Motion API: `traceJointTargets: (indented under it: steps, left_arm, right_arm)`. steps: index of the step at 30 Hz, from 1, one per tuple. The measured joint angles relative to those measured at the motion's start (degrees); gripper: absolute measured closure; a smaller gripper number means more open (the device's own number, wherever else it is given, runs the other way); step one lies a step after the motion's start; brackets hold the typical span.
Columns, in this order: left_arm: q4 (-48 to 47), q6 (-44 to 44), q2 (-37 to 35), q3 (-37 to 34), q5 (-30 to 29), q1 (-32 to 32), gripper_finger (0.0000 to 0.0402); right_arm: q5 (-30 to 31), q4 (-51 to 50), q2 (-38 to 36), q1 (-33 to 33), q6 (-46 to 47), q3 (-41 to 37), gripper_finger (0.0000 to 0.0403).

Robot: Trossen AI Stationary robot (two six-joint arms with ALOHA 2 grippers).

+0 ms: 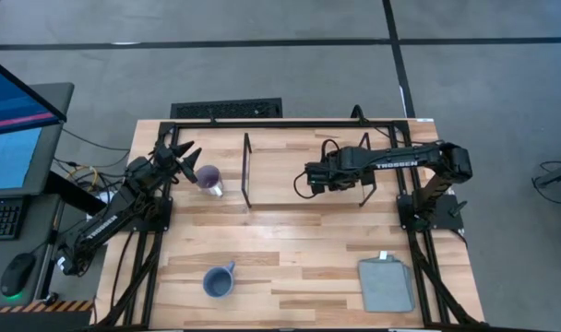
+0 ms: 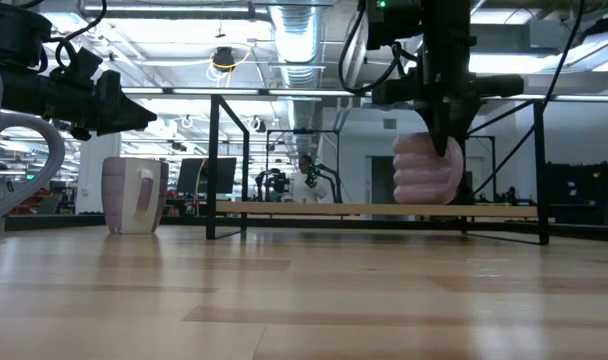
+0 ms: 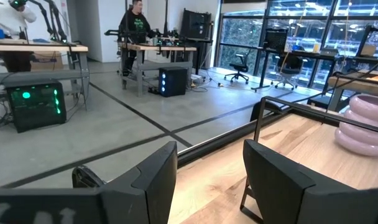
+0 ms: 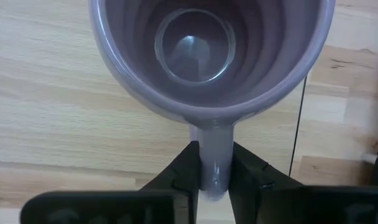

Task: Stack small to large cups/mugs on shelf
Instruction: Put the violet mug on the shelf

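Observation:
A ribbed light purple mug (image 2: 425, 168) is in my right gripper (image 4: 214, 186), upright at the shelf's wooden board (image 2: 384, 210), between its black wire frames (image 1: 246, 171). Whether its bottom rests on the board, I cannot tell. A second light purple mug (image 1: 209, 178) stands on its base on the table left of the shelf; it also shows in the low view (image 2: 134, 195). My left gripper (image 1: 184, 155) is open and empty just left of that mug. A blue mug (image 1: 218, 280) stands near the table's front edge. My right gripper pinches the mug's handle (image 4: 215, 163) between its two fingers. The fingers come from above, pointing down. The mug stays upright with its opening (image 4: 207, 56) facing up, beside the fingers (image 2: 446, 135).
A grey folded cloth (image 1: 387, 284) lies at the table's front right. Black frame rails (image 1: 290, 122) run along the table's far edge and sides. A person stands at benches in the room beyond (image 3: 134, 22).

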Motion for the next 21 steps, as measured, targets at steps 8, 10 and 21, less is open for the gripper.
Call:
traceJointTargets:
  steps: [8,10,21]
  left_arm:
    - [0.0,-0.06,0.0,0.0,0.0,-0.01,0.0225]
    - [0.0,-0.08,0.0,0.0,-0.02,-0.01,0.0225]
    - [0.0,-0.13,0.0,0.01,-0.04,-0.01,0.0225]
  right_arm:
    - [-0.04,-0.05,0.04,-0.02,1.47,-0.02,0.0311]
    - [-0.04,-0.26,0.04,-0.02,1.49,-0.02,0.0311]
    - [-1.18,-0.39,0.04,-0.02,1.49,-0.02,0.031]
